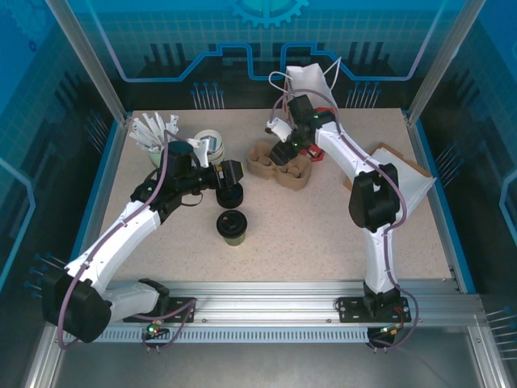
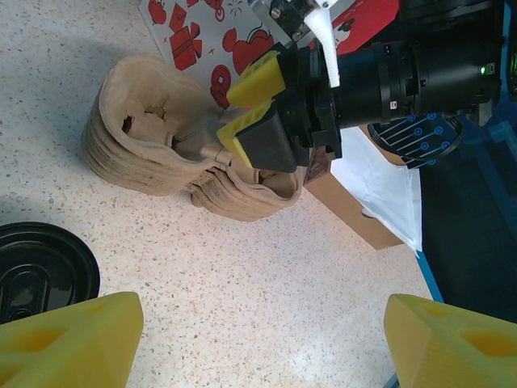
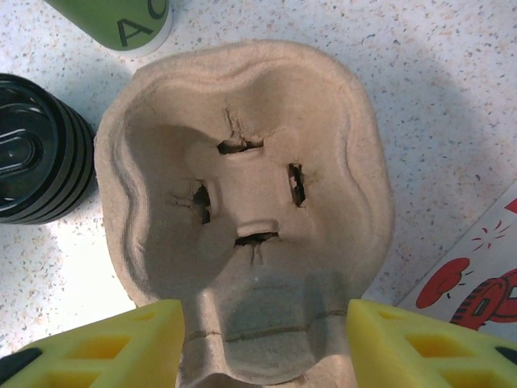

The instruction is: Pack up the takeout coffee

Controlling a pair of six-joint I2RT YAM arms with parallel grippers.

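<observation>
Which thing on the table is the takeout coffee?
On the table, find the brown pulp carriers. Toward the near edge, to their left, stands the takeout coffee, an olive-green cup. Its black lid caps a cup, unlike the bare lid pile beside it.

Bright even overhead light, soft shadows on the table (image 1: 299, 242), wrist-view edges perhaps slightly blurred.

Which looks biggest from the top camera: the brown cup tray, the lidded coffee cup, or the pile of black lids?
1. Brown cup tray, clearly the largest.
2. Lidded coffee cup and pile of black lids look about alike. The pile is partly hidden, so I won't rank them.
</observation>
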